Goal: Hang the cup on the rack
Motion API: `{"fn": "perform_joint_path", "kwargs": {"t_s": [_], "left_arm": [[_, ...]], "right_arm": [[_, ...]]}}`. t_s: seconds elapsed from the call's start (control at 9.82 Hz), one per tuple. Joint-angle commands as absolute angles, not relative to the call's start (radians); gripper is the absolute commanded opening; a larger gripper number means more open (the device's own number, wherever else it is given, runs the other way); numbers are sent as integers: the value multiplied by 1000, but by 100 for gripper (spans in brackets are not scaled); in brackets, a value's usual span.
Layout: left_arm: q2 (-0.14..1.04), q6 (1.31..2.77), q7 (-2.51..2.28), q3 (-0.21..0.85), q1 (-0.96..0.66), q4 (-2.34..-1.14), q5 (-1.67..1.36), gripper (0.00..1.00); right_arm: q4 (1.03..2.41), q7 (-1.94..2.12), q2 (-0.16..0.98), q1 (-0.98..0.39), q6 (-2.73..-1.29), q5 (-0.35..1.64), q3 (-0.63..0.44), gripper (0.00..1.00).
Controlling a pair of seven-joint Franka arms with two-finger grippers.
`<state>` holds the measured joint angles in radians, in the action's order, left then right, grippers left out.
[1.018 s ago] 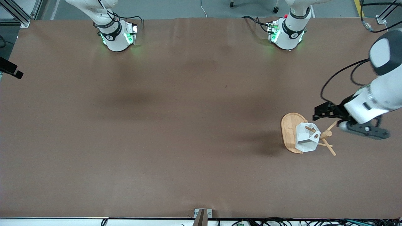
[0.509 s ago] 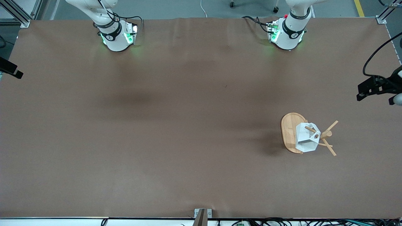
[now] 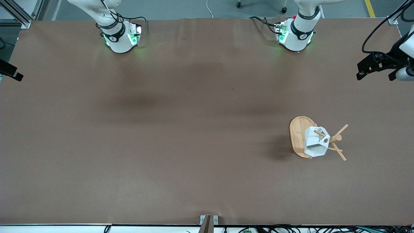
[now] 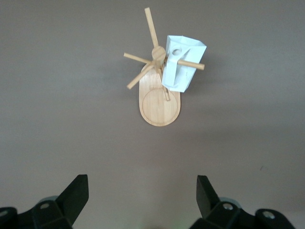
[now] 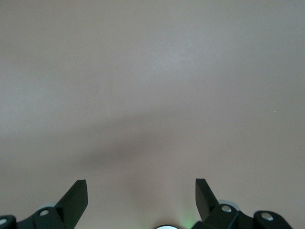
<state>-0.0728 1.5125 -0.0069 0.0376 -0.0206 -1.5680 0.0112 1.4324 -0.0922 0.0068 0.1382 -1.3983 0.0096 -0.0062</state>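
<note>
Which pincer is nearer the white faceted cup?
Left. The left pincer hangs open over the left arm's end of the table, apart from the white faceted cup; the right pincer sees only bare table.

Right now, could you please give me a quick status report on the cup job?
Left gripper open, empty, over the left arm's table end. Right gripper open, over bare table. Cup hung on rack peg. Nothing in the way.
</note>
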Motion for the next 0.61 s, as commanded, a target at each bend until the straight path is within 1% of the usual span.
{"fn": "perform_joint_path", "kwargs": {"t_s": [0.0,0.1,0.51], "left_arm": [[-115,1525,-14,17,-61,-1646,3,100],[-115,1522,-14,46,-52,-1644,3,100],[-109,1517,3,66,-54,-1637,17,100]], "right_arm": [[1422,-83,9,149,-1388,8,-2,100],[1422,-83,9,149,-1390,8,-2,100],[1422,-84,9,149,-1387,11,-3,100]]}}
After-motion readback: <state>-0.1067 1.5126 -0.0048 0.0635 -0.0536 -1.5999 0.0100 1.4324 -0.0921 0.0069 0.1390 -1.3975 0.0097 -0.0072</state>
